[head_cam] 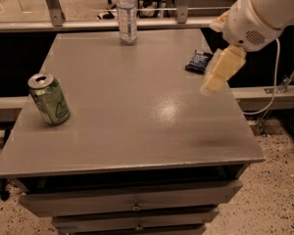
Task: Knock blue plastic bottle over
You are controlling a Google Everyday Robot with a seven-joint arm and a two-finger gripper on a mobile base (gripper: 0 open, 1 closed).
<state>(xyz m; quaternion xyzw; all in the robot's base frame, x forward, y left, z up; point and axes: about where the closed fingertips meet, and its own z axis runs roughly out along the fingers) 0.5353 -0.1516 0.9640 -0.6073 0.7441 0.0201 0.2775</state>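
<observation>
The blue plastic bottle (pixel 127 14) stands upright at the far edge of the grey table (pixel 132 106), clear with a white cap and a pale label. My gripper (pixel 216 77) hangs from the white arm at the right, above the table's right side, just in front of a dark blue snack wrapper (pixel 198 61). It is far from the bottle, to its right and nearer the camera.
A green soda can (pixel 49 99) stands on the table's left side. Drawers (pixel 132 204) sit under the table front. A metal rail and posts (pixel 54 6) run behind the table. A cable (pixel 272 82) hangs at the right over the speckled floor.
</observation>
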